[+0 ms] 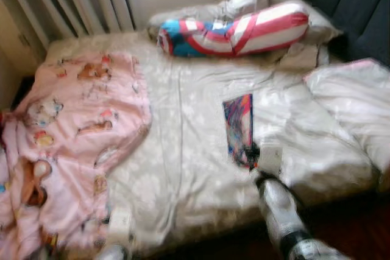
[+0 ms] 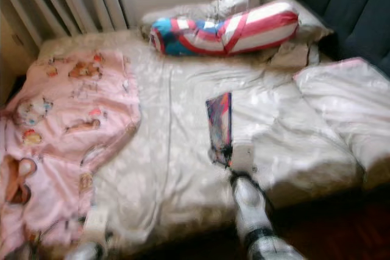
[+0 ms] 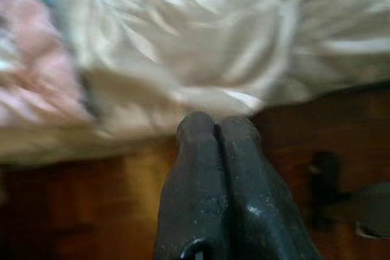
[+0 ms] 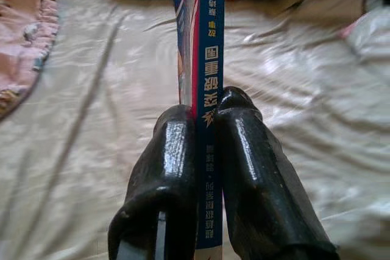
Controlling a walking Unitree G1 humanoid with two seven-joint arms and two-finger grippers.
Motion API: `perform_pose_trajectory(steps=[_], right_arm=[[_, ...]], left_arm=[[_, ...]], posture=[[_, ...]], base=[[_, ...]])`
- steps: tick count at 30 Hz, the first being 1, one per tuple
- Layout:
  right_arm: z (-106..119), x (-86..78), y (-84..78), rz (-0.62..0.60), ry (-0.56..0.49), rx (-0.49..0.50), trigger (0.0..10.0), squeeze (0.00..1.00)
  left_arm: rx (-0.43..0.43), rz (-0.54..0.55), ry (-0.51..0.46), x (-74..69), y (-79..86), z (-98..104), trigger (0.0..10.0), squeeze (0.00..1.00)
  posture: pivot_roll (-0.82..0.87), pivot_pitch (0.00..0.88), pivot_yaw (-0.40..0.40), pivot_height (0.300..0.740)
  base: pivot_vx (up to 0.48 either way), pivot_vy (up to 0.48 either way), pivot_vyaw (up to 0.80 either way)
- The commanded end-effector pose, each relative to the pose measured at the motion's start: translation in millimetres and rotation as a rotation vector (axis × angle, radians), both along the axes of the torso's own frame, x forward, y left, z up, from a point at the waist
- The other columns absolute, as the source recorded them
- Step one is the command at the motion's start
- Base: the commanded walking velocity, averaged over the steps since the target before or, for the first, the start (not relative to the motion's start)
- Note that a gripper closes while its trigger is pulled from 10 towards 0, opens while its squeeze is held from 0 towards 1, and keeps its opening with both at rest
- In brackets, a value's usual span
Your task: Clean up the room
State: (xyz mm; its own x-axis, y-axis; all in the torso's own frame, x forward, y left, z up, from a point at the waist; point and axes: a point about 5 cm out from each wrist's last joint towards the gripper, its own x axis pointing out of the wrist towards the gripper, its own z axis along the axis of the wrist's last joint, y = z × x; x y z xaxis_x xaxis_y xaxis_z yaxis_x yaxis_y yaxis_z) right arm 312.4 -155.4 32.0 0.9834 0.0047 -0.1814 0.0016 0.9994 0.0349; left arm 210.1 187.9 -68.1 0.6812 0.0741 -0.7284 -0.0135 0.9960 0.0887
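A thin book with a colourful cover (image 1: 239, 127) is held up in the air above the cream bed sheet (image 1: 183, 150), near the bed's front edge. My right gripper (image 4: 207, 105) is shut on its lower end; in the right wrist view the blue spine (image 4: 211, 28) with printed characters rises between the two black fingers. My right arm (image 2: 250, 217) reaches up from the bottom of the view. My left gripper (image 3: 214, 123) is shut, its tips at the sheet's hanging front edge, above the wooden floor (image 3: 91, 199).
A pink cartoon-print blanket (image 1: 73, 132) covers the bed's left part and hangs over the front. A red, white and blue bolster pillow (image 1: 234, 31) lies at the head. A white duvet (image 1: 350, 101) is bunched at the right, beside a dark padded wall (image 1: 359, 4).
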Motion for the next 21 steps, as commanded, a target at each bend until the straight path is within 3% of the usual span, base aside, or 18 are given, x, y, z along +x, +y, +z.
perform_pose_trajectory(steps=[1, 3, 21], right_arm=[[11.2, 6.2, 14.6, 0.054, -0.065, -0.008, 10.0, 0.00], [10.4, 5.9, 15.2, 0.051, -0.060, 0.009, 10.0, 0.00], [9.0, 5.9, 12.4, 0.038, -0.047, 0.020, 10.0, 0.00]], left_arm=[[0.017, 0.009, 0.038, -10.0, 8.9, -4.7, 10.0, 0.00], [0.016, 0.008, 0.038, -10.2, 8.9, -4.8, 10.0, 0.00], [0.015, 0.007, 0.042, -11.1, 8.7, -5.3, 10.0, 0.00]], posture=[[-0.04, 0.049, -0.012, 0.740], [-0.04, 0.049, -0.012, 0.740], [-0.04, 0.047, -0.011, 0.740]], base=[[0.000, -0.330, 0.80], [0.000, -0.330, 0.70], [0.000, -0.331, 0.00]])
